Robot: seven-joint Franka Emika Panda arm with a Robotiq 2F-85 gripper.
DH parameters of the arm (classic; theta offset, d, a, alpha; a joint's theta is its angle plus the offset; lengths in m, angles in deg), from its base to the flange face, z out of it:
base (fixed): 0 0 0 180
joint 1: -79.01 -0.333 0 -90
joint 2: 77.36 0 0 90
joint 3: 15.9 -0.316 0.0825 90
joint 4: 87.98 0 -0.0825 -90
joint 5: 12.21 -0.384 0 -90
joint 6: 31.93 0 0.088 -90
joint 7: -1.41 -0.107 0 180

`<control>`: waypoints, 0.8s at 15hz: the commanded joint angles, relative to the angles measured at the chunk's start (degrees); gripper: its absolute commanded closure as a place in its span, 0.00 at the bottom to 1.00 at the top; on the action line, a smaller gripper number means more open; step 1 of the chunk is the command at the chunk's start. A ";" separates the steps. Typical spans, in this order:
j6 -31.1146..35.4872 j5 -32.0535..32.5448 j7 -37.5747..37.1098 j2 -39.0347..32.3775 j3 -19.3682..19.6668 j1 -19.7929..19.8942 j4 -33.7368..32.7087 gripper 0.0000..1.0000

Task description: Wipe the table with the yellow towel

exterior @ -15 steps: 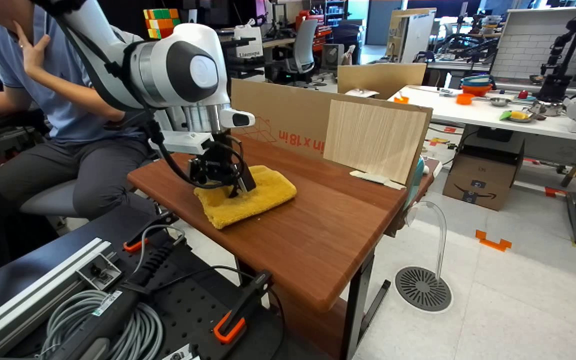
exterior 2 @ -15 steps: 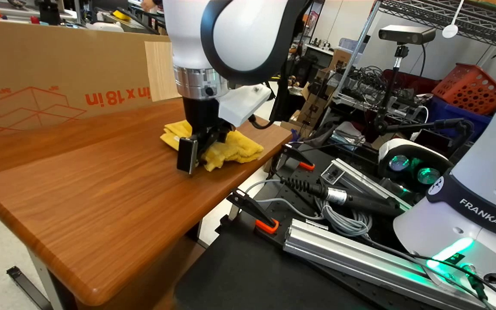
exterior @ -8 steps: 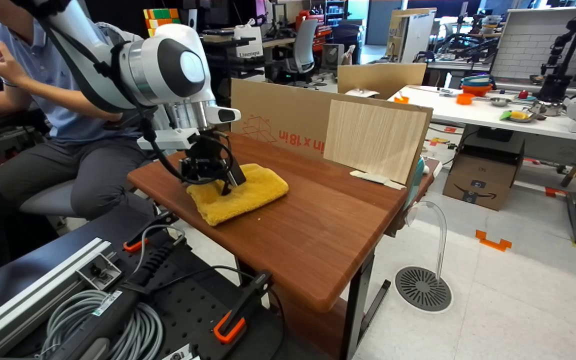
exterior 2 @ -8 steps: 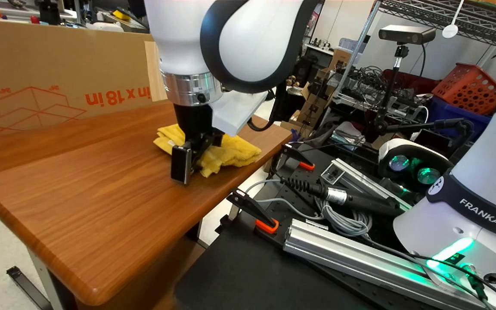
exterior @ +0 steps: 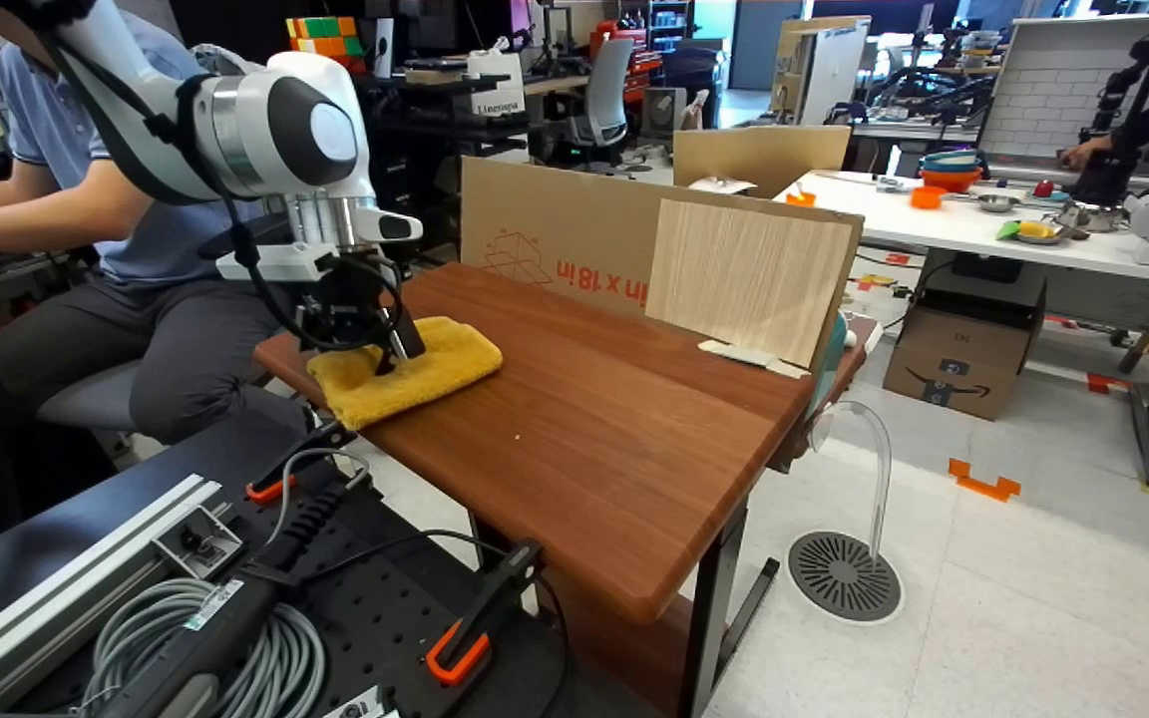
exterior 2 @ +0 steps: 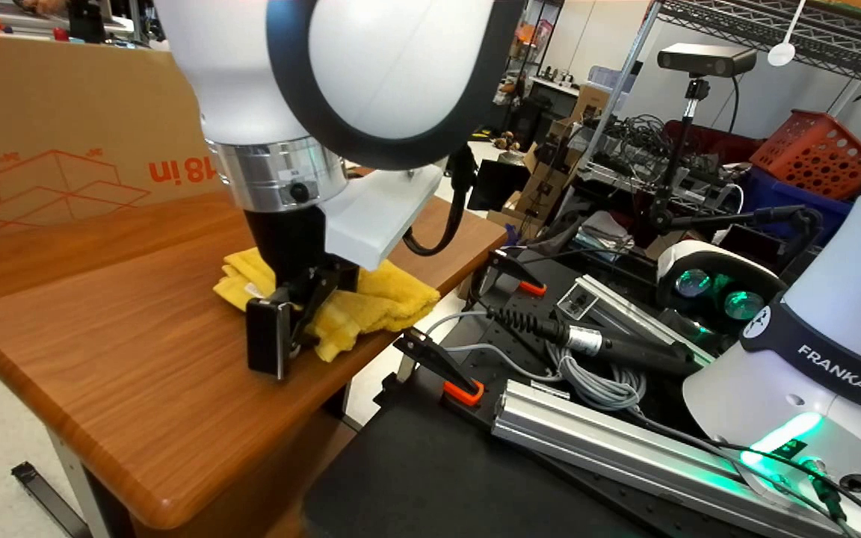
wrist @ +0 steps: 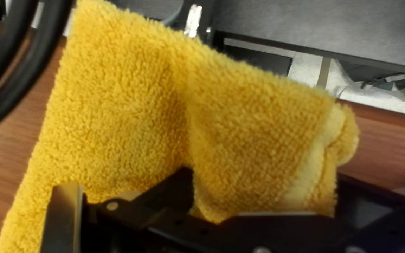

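Observation:
The yellow towel [exterior: 460, 349] lies folded on the reddish-brown table [exterior: 584, 439], at its left end in an exterior view. Its near corner reaches the table's edge there. My gripper [exterior: 397, 361] points down into the towel. In an exterior view, the towel [exterior 2: 397, 295] is bunched behind and beside a black finger [exterior 2: 264, 336]; the rest of the jaws is hidden. In the wrist view, a thick raised fold of the towel [wrist: 258, 147] fills the space between the jaws, which are wide open. A silver-edged finger [wrist: 62, 214] shows at left.
A cardboard sheet [exterior: 574, 229] stands along the table's back, with a light wood panel [exterior: 744, 279] on it. A black pegboard [exterior 2: 415, 448] with clamps [exterior: 465, 638] and cables stands beside the table's front. A person [exterior: 136, 219] sits close to the table's left end.
The gripper and towel have slid together along the table, leftward in one exterior view and toward the camera in another. The towel now reaches the table's edge. The person's hand has lowered.

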 commanded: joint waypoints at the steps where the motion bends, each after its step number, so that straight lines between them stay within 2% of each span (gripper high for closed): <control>1: -3.67 -5.42 1.00 -5.49 -2.96 -0.06 -7.03 0.00; 5: -4.75 -9.65 2.06 -6.76 -4.01 0.67 -13.17 0.00; 12: -9.65 -16.19 0.83 -13.25 -2.41 3.58 -30.35 0.00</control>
